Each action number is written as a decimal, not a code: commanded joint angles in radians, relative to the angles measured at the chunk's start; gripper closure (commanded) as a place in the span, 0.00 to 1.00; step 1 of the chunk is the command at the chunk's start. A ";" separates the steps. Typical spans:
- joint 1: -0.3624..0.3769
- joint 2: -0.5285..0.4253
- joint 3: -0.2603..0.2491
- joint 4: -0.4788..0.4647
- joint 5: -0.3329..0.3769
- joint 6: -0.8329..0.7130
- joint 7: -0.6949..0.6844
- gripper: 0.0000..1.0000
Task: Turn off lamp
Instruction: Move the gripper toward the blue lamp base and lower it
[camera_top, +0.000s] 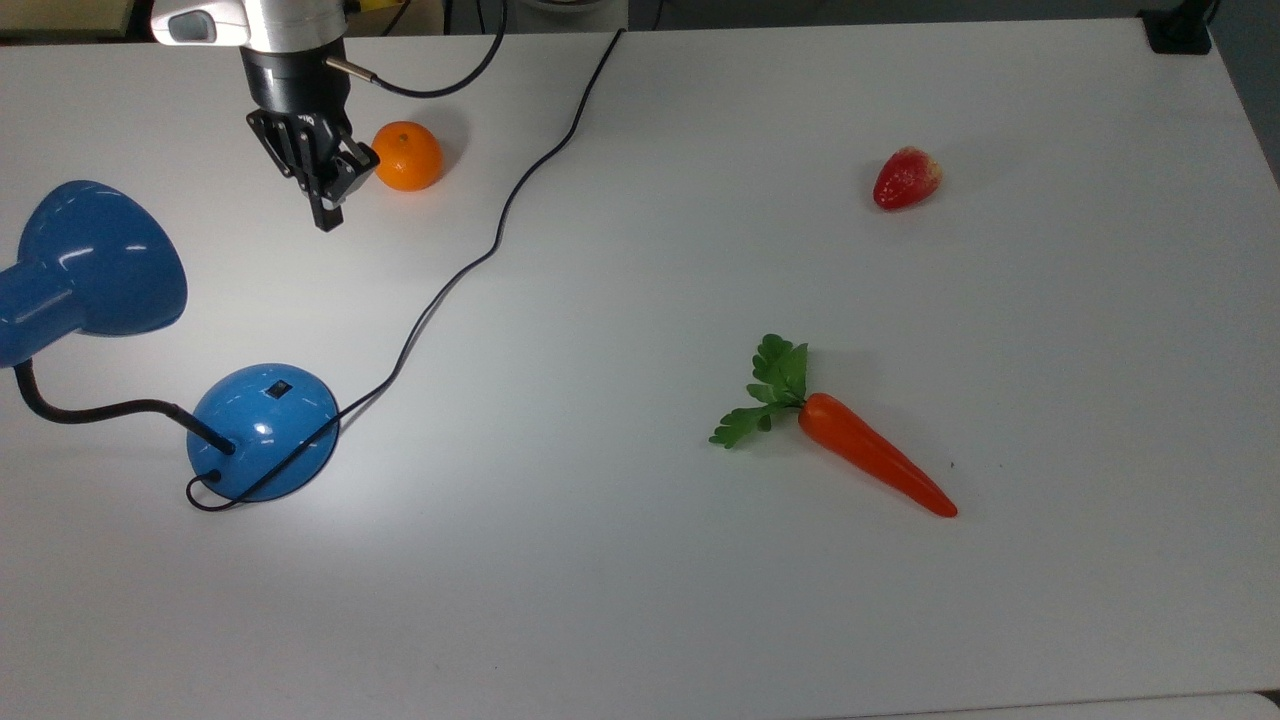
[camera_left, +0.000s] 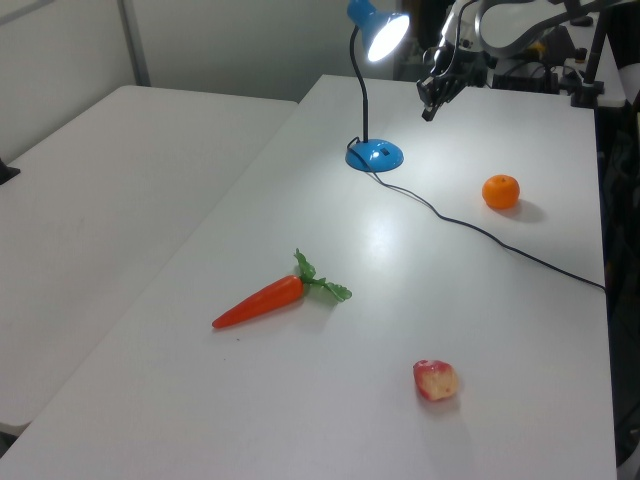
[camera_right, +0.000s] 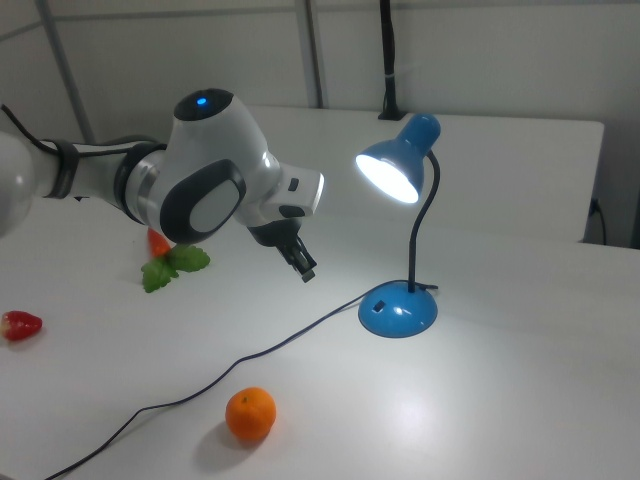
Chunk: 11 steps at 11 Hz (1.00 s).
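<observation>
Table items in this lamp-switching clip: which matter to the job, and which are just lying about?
Job:
- glossy blue desk lamp, lit, with a small black switch on its round base
- arm's black tool, above the table

Lying about:
- round orange
- orange carrot with green leaves
- red strawberry

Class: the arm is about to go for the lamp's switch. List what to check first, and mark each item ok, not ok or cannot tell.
1. Lamp lit, so the job remains: ok.
2. Switch on the base uncovered: ok.
3. Pincer holds nothing: ok; its fingers look shut.
4. Pincer over the switch: not ok; in the top view it hangs well above the base, beside the orange.
5. Cord off the switch: ok; it runs along the base's edge.
6. Shade out of the pincer's way down: cannot tell.
</observation>
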 joint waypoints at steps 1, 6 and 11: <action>0.011 0.033 -0.003 -0.004 -0.015 0.099 0.053 1.00; 0.017 0.112 -0.005 0.001 -0.029 0.221 0.073 1.00; 0.018 0.257 -0.060 0.115 -0.029 0.334 0.094 1.00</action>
